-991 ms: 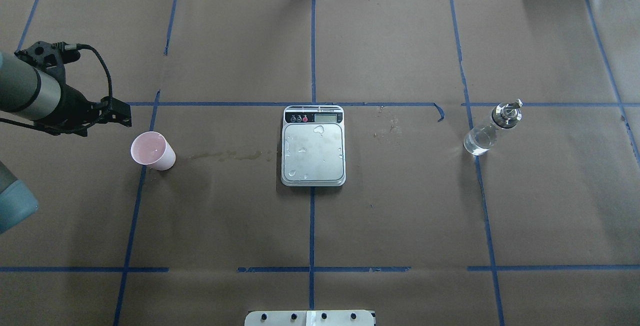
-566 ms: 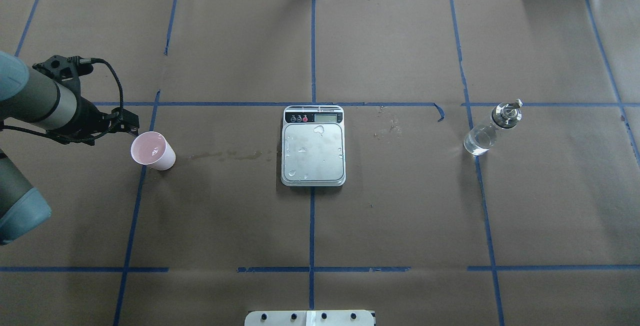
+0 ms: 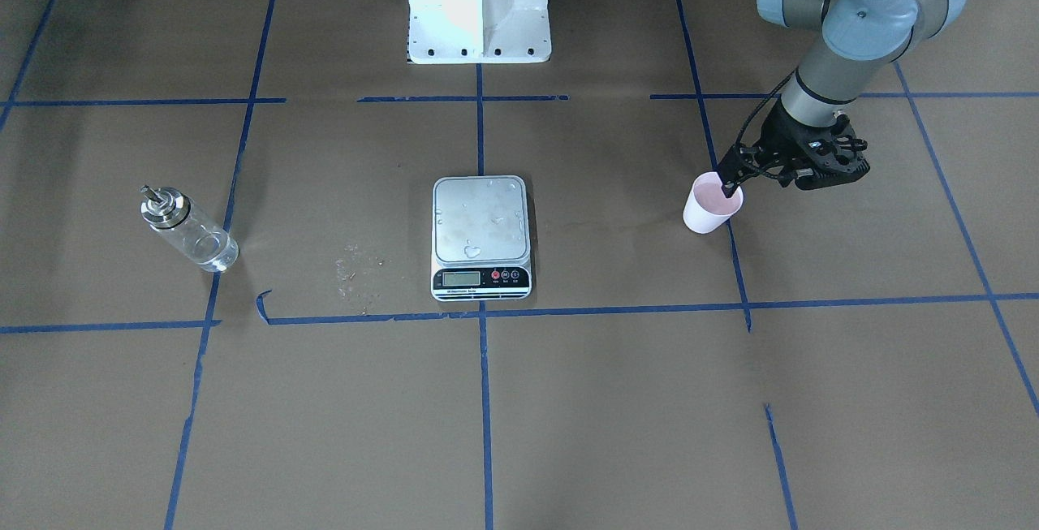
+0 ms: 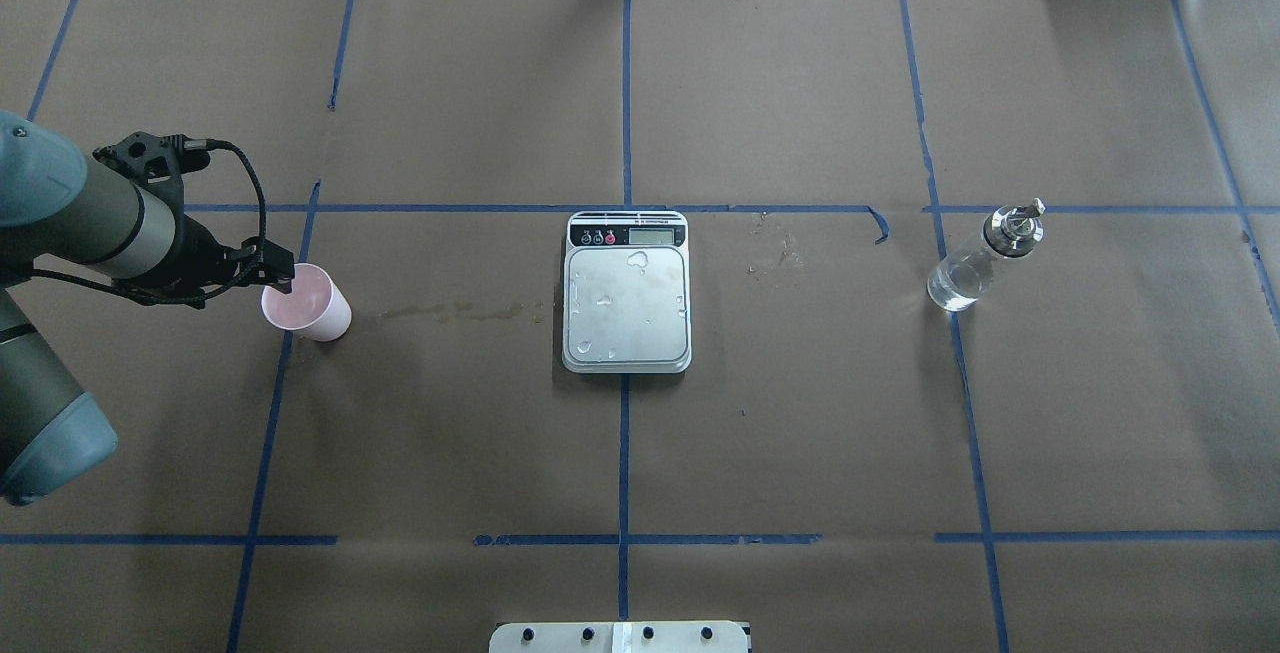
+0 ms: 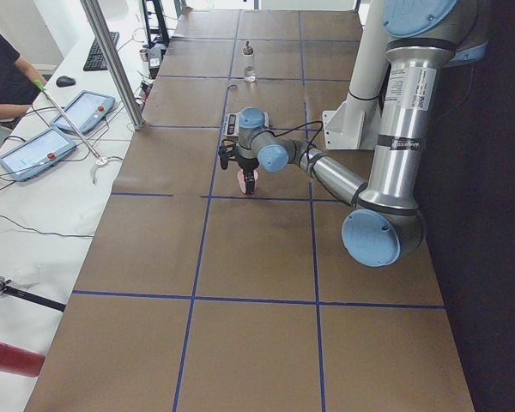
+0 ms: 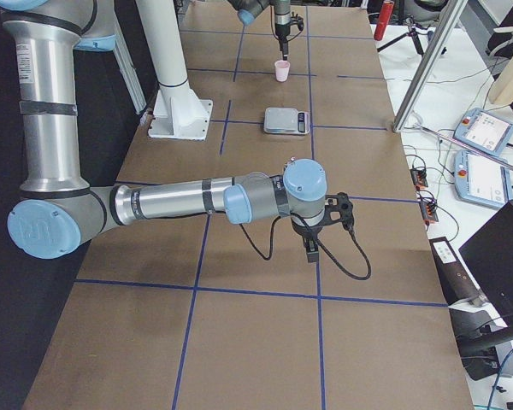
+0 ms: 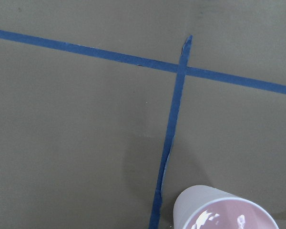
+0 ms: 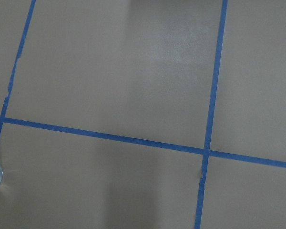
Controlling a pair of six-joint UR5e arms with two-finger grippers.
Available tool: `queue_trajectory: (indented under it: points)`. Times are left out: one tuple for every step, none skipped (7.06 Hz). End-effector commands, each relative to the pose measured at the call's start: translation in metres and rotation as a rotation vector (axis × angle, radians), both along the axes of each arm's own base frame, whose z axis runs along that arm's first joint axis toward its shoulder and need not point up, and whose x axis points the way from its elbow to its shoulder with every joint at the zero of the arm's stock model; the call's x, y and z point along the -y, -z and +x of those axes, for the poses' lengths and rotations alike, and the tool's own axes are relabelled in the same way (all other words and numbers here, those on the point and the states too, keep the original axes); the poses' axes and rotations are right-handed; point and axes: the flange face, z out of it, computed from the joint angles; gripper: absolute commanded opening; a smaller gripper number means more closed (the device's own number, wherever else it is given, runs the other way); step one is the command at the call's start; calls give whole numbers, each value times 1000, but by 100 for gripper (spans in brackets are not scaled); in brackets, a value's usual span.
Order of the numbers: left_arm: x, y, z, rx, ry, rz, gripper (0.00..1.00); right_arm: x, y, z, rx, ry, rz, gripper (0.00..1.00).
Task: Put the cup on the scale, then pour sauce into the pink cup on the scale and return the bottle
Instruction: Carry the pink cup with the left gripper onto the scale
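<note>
On the brown worktop (image 4: 800, 433), everything was placed with reference to the scale (image 4: 627, 305), which lay flat at the centre with its display strip on the side away from the robot. Droplets (image 4: 637, 259) were seen on its silver platform. Well to the left of the scale, the left end effector (image 4: 283, 280) was held at the near-left edge of the cup's rim, its tip lowered to the level of the opening. Whether its fingers were apart, together or clamped on the rim could not be told from any view. The cup (image 4: 310, 305) was stood upright on the worktop, pink inside, well apart from the scale and not on it. A faint damp streak (image 4: 450, 311) was seen between the cup and the scale. Well to the right of the scale, the bottle (image 4: 975, 263) was stood upright, untouched, with clear sauce (image 4: 958, 283) in its lower part and a metal spout on top. Farther right of the scale, the right end effector (image 6: 312, 249) was held over bare worktop. Its opening could not be told.
</note>
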Motion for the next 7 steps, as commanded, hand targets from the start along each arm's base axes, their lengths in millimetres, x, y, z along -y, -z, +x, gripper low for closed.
queue_trajectory:
  points:
    - [2, -2, 14, 3, -17, -2, 99, 0, 0, 0, 0, 0, 1, 100]
    - [0, -1, 16, 3, -21, -2, 99, 0, 0, 0, 0, -1, 0, 100]
    - [0, -2, 17, 4, -23, -3, 93, 0, 0, 0, 0, -1, 0, 100]
    - [-3, -3, 21, 8, -29, -3, 80, 0, 1, 0, 0, -1, 1, 100]
    - [-2, -8, 24, 15, -31, -9, 57, 0, 1, 0, 0, -1, 1, 100]
    - [-2, -11, 26, 19, -34, -12, 39, 0, 1, 0, 0, -1, 1, 100]
    - [-1, -7, 28, 14, -35, -7, 21, 0, 1, 0, 0, -1, 1, 100]
